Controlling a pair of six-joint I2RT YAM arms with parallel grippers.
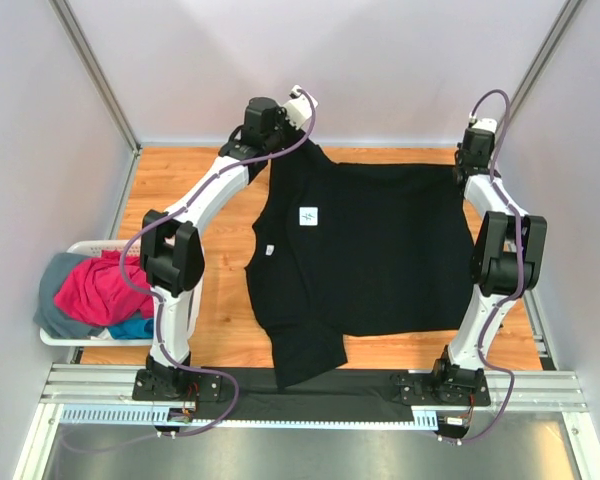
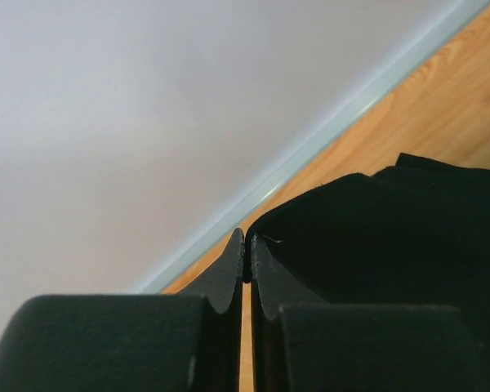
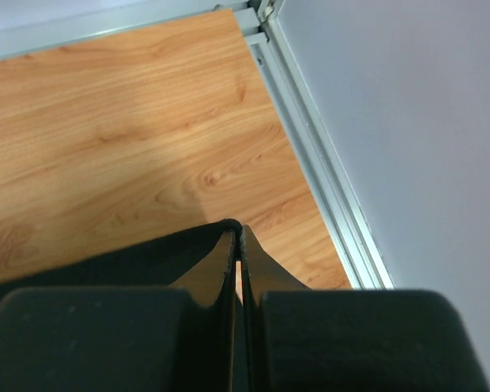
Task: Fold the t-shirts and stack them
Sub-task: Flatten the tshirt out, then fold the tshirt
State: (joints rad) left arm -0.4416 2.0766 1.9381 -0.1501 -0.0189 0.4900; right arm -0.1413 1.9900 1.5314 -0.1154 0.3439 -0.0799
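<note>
The large black t-shirt [image 1: 365, 250] lies spread on the wooden table, one sleeve hanging over the near edge. My left gripper [image 1: 280, 148] is shut on its far left corner; in the left wrist view the gripper [image 2: 247, 260] pinches the black cloth [image 2: 392, 237]. My right gripper [image 1: 470, 162] is shut on the far right corner; in the right wrist view the gripper [image 3: 238, 237] pinches the black hem [image 3: 147, 253]. The magenta-pink t-shirt [image 1: 95, 288], bright blue t-shirt [image 1: 132, 327] and grey t-shirt [image 1: 52, 285] lie bunched in the basket.
The white slotted basket [image 1: 70, 338] stands at the table's left edge. Grey walls close in the back and sides, with a metal rail [image 3: 310, 147] along the right edge. Bare wood [image 1: 180, 190] shows left of the shirt.
</note>
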